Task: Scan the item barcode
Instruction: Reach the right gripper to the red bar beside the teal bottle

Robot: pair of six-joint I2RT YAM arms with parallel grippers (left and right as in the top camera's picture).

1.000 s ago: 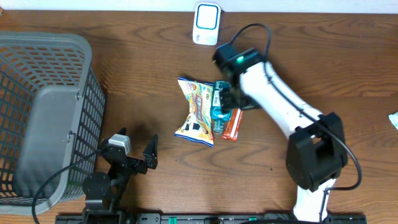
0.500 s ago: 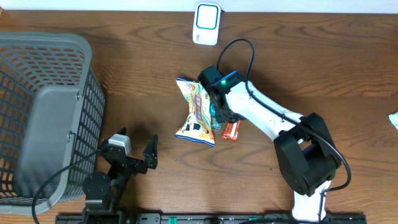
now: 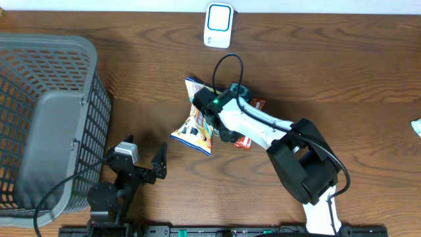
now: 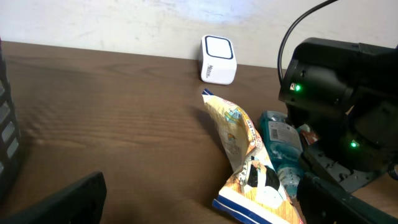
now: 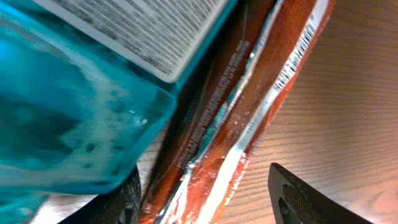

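Wooden tabletop [image 3: 342, 72], right arm [image 3: 263, 128] bent low, right claw [image 5: 205, 186] astride orange packet [image 5: 249, 112], grip unclear; left claw [image 3: 146, 148] wide.

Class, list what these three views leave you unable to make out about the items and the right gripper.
Overhead: the right gripper is covered by its own wrist; whether it grips anything cannot be told.
Right wrist: the teal bottle has a label blurred and cut by the top edge; unreadable.
Left wrist: the orange packet is nearly all behind the right gripper.
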